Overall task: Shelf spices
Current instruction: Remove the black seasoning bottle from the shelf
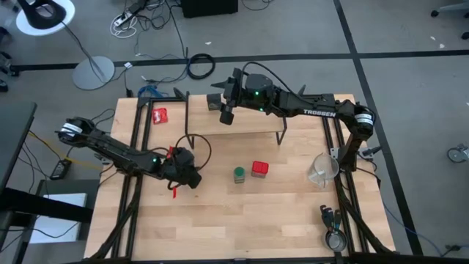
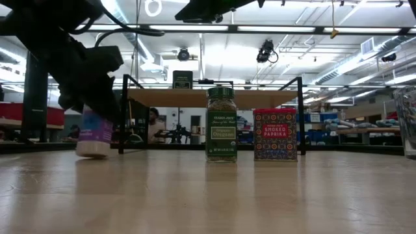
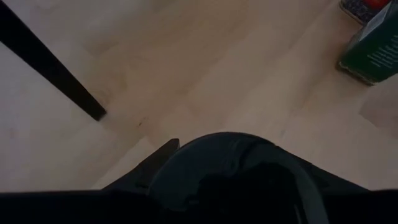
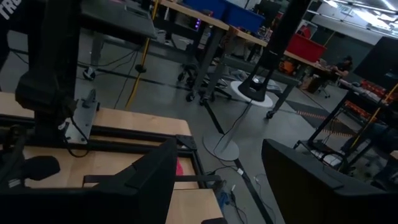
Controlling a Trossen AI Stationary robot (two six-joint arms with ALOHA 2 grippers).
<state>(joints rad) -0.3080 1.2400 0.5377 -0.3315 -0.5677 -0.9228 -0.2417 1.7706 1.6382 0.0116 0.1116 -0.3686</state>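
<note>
My left gripper (image 1: 187, 176) is shut on the purple-labelled jar (image 2: 94, 135) with the pale base, which stands near the table's left, in front of the shelf. The green jar (image 1: 239, 174) and the red square tin (image 1: 259, 169) stand side by side on the table's middle, also in the low view as green jar (image 2: 221, 123) and red tin (image 2: 275, 134). The shelf (image 1: 242, 123) stands on its black legs at the far side. The dark olive tin (image 1: 214, 98) sits on its far left end. My right gripper (image 4: 217, 180) hovers open above that end, holding nothing. My left gripper holds the jar at its cap end (image 3: 230, 168), coming from above and slanting from the table's left. The fingers (image 2: 97, 91) cover the cap in the low view. The jar leans slightly, its base (image 2: 92, 153) at the tabletop. Whether it is lifted clear I cannot tell.
A flat red-and-white packet (image 1: 160, 114) lies left of the shelf. A clear measuring cup (image 1: 322, 170) stands near the right edge, and a small metal tool (image 1: 333, 233) lies at the near right corner. The shelf's front left leg (image 3: 50, 68) stands close to my left gripper.
</note>
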